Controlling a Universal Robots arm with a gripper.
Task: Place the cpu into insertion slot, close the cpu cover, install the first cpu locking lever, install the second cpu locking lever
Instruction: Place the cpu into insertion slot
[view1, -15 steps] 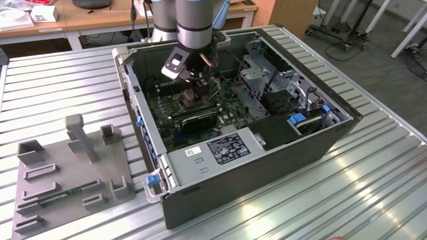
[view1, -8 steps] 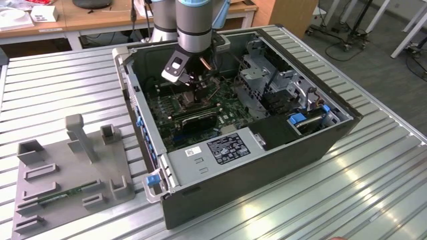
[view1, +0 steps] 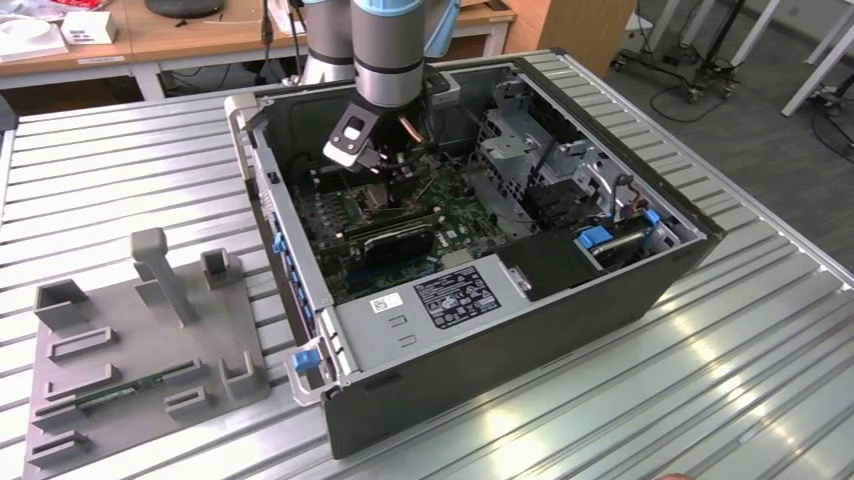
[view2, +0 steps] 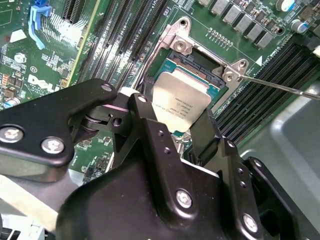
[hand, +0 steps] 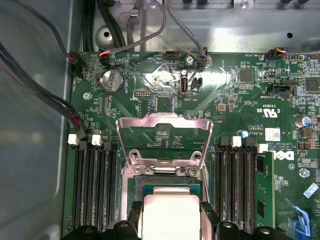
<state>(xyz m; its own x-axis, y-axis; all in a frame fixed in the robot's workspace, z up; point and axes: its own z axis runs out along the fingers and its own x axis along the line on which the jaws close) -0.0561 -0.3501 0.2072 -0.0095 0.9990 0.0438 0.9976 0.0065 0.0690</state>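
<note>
Black two-finger gripper (view2: 175, 124) is clamping the small square silvery-grey cpu (view2: 182, 97) by two opposite edges, holding it just over the square dark-centred insertion slot (view2: 196, 61) on the green motherboard (hand: 240, 100). Judging step one as under way, not finished: the chip is looking tilted, not sitting flat. The thin silvery windowed cpu cover (hand: 163, 120) is standing flipped open beyond the socket, so it is not yet closed. A thin silvery rod (view2: 280, 86) is sticking out free beside the socket, probably an unlatched locking lever, so both levers are looking undone. The gripper body is hiding the socket's near half, so chip-to-socket contact is unreadable. In the exterior view the arm (view1: 387, 60) is blocking the socket inside the open dark-grey computer case (view1: 534, 330).
</note>
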